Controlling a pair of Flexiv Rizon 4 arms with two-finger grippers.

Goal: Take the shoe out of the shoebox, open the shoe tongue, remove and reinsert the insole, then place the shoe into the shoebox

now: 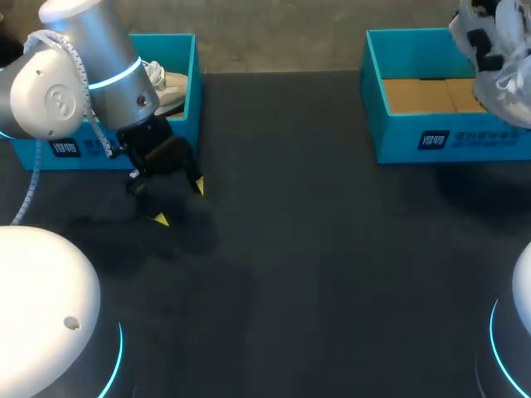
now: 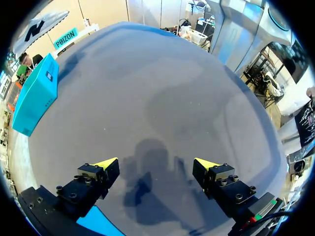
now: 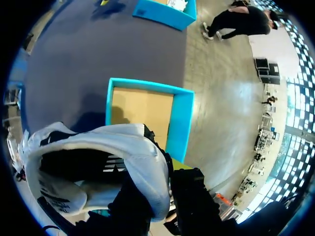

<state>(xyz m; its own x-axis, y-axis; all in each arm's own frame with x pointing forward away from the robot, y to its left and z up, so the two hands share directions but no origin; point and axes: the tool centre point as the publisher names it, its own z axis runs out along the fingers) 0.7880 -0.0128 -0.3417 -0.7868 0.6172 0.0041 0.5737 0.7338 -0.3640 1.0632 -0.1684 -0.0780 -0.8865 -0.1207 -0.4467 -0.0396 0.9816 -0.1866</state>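
Because its fingers are mostly hidden by what they carry, the right gripper (image 3: 165,172) shows little in its own wrist view, yet the two dark fingers stand either side of the white collar wall of the shoe (image 3: 123,142), pinching it. The shoe hangs from the gripper with its dark opening showing, held in the air over the right shoebox (image 3: 179,123), a teal box holding nothing but its bare cardboard floor. Across the dark table (image 1: 315,249), well apart, the left gripper (image 1: 179,203) hovers just above the surface with its yellow-tipped fingers spread wide and nothing between them. It is just in front of the left shoebox (image 1: 192,99), in which a second shoe (image 1: 170,87), also white, lies. That makes two shoeboxes, two shoes and two grippers.
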